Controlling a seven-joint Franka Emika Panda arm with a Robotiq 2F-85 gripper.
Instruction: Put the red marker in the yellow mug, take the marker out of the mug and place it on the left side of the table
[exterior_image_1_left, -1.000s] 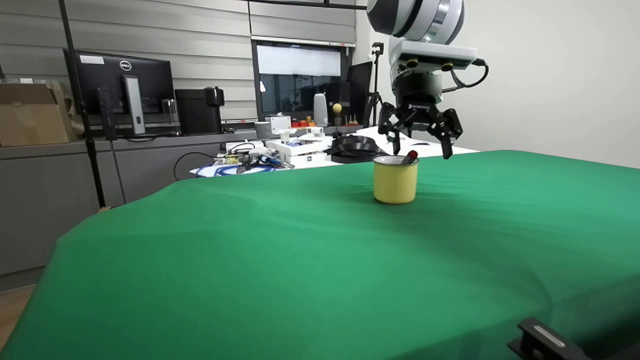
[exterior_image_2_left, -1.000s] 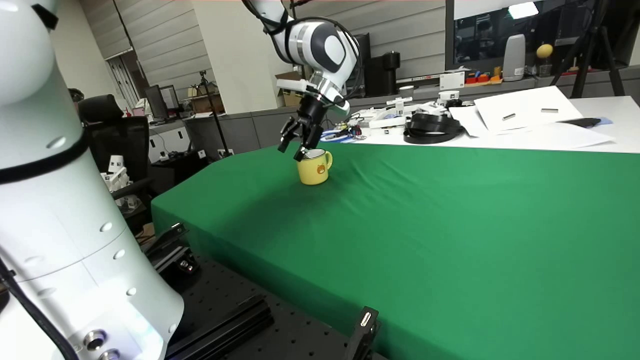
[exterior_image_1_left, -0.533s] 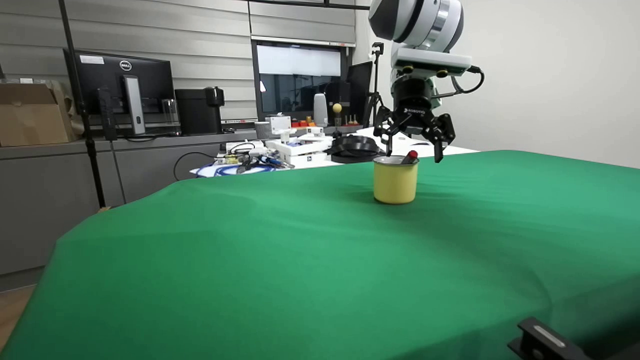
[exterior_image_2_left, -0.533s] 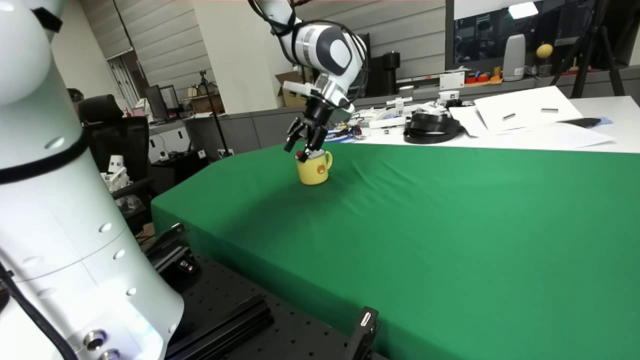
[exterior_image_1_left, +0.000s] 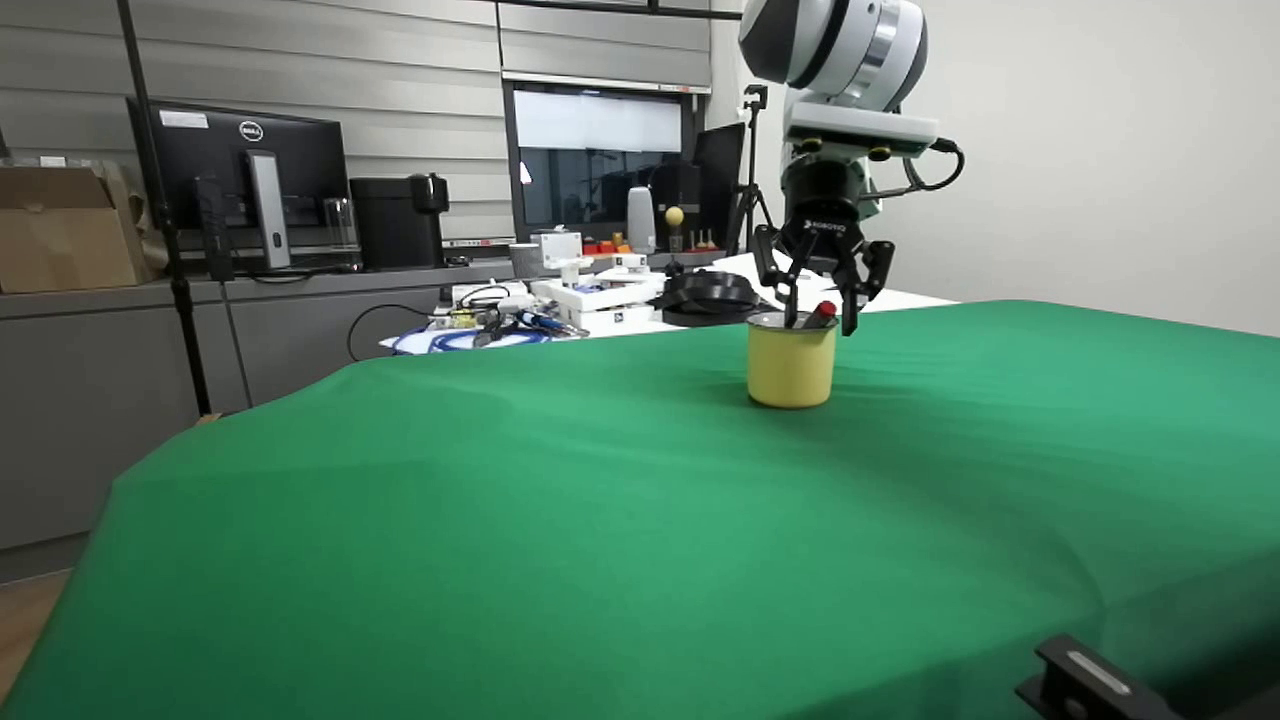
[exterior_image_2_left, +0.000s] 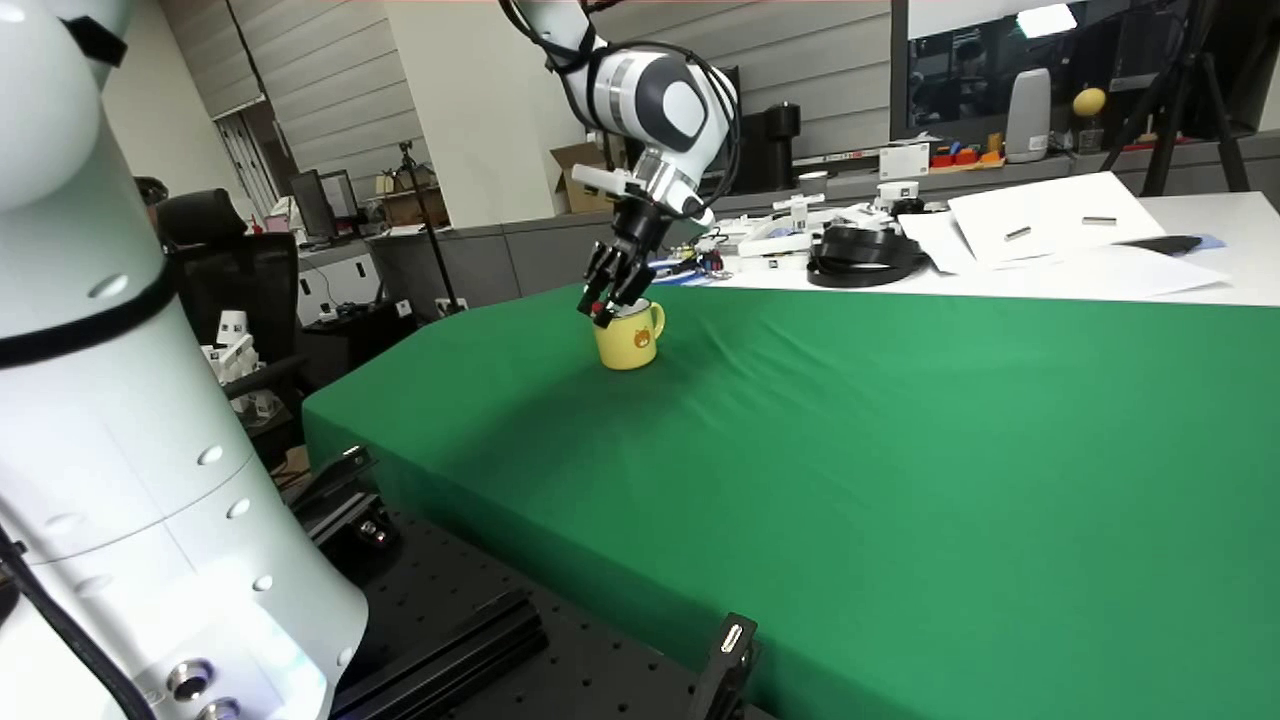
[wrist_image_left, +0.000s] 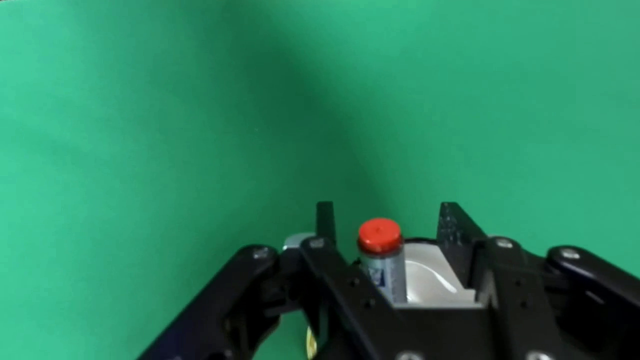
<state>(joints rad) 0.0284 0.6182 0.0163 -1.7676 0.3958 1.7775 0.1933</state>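
Note:
The yellow mug (exterior_image_1_left: 790, 368) stands upright on the green cloth, and a bear print marks its side (exterior_image_2_left: 628, 347) in an exterior view. Out of its rim leans the red marker (wrist_image_left: 380, 236), red end up, with its grey body going down into the white inside of the mug. My gripper (wrist_image_left: 386, 206) is over the mug, its fingers on either side of the marker's upper end. Gaps show on both sides of the marker, the wider one to the right in the wrist view. The marker's lower end is hidden inside the mug.
Green cloth (exterior_image_1_left: 560, 520) covers the table. Behind it a white table (exterior_image_2_left: 1080, 270) holds papers, a black coiled strap (exterior_image_2_left: 866, 256) and loose parts. Black brackets (exterior_image_2_left: 728, 660) stand at the near edge by the robot's base.
My gripper has come down and sideways over the mug, and its fingers have drawn closer together around the marker. Mug and marker stay where they were.

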